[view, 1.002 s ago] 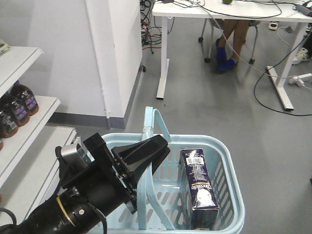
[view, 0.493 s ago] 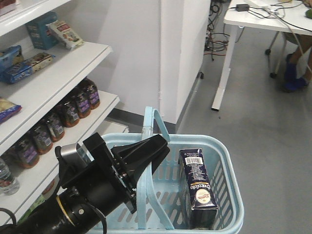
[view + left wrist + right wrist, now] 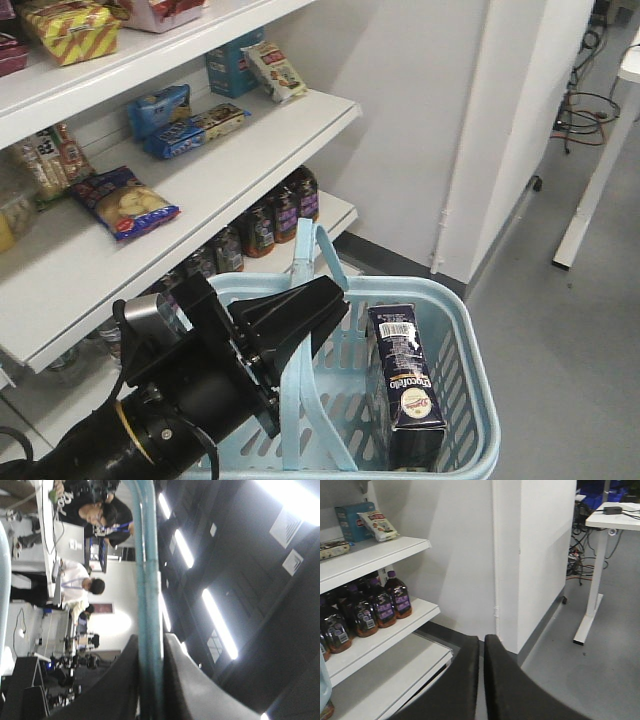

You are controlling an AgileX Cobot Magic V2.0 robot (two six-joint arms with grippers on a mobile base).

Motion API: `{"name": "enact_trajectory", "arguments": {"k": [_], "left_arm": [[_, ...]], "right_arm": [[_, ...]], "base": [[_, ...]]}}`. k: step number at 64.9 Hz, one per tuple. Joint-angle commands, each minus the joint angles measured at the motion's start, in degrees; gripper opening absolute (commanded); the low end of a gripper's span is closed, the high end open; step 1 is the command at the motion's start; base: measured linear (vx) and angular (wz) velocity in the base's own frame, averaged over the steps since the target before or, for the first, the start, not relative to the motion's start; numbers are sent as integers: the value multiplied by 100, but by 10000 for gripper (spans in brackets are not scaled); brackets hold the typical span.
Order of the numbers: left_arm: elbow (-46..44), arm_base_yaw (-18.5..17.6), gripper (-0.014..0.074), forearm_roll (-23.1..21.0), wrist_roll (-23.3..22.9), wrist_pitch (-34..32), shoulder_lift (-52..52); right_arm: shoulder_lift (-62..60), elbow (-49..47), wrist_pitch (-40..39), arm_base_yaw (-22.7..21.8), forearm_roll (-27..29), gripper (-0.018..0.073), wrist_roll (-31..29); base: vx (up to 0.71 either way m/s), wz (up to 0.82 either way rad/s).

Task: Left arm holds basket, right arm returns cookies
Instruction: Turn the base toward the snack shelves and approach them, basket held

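While the left tool (image 3: 325,305) clamps the basket (image 3: 470,400) by its handle (image 3: 150,580), the cookies (image 3: 408,385) look light and stiff, likely best pinched across the carton's narrow upper sides; the right tool (image 3: 481,642) is closed and empty.

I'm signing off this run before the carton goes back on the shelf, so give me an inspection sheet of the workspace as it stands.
Surface: white shelf boards, grey floor.
Job's things: pale blue basket; cookies carton stands upright inside, toward its right wall.
Clutter: snack packets and dark bottles on the shelves.
Grippers: left pincer shut on the basket handle; right pincer shut, holding nothing.
Cables: loose tangle under a white desk.
Surroundings: white pillar; people in the left wrist view.
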Motion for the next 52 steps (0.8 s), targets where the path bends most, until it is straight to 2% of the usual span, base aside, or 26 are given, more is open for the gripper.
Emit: {"name": "enact_trajectory", "arguments": {"k": [1, 52], "left_arm": [[-157, -40, -3, -8, -18, -1636, -225], [-157, -40, -3, -8, -18, -1636, -225]], "right_arm": [[-70, 101, -406, -44, -60, -6, -17], [-70, 101, -406, -44, -60, -6, -17]], "base": [[10, 44], [7, 41]]}}
